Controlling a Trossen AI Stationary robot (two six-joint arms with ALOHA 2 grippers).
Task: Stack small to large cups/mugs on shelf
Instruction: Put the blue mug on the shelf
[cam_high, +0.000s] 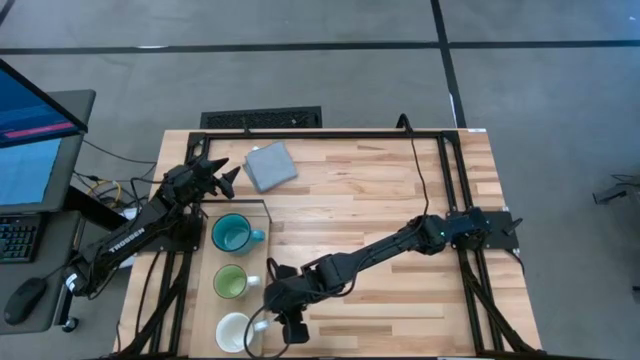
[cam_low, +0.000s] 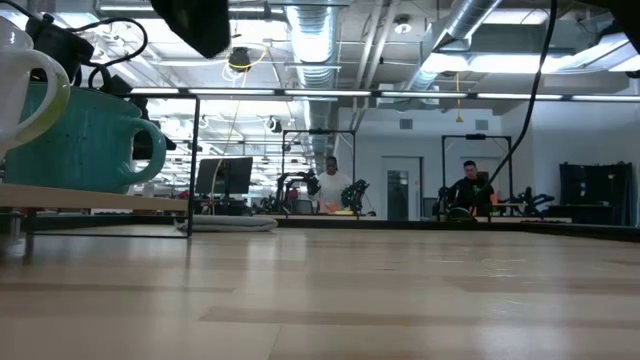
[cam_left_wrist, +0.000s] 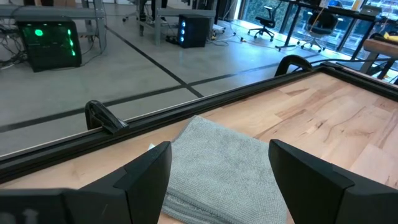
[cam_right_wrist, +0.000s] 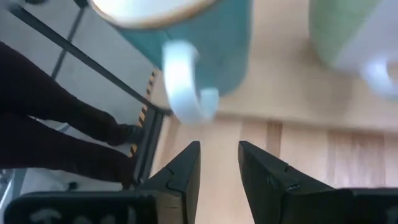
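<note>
Three mugs stand in a row on the pale shelf (cam_high: 258, 255), each on its base: the teal mug (cam_high: 233, 235) farthest, the green mug (cam_high: 230, 281) in the middle, the white mug (cam_high: 234, 332) nearest. The low view shows the white mug (cam_low: 14, 80) in front of the teal mug (cam_low: 85, 140) on the shelf (cam_low: 90, 199). My right gripper (cam_high: 268, 315) (cam_right_wrist: 219, 146) is just right of the white mug, open by a narrow gap. Its fingertips stop short of the mug's white handle (cam_right_wrist: 183, 84). My left gripper (cam_high: 225, 170) (cam_left_wrist: 217, 149) hovers open beside the grey pad.
A grey-blue square pad (cam_high: 270, 165) (cam_left_wrist: 217, 168) lies near the table's far edge, right in front of my left gripper. A black frame (cam_high: 330, 135) runs along the far and right sides. The plank top (cam_high: 400, 300) lies right of the shelf. People sit far off in the room.
</note>
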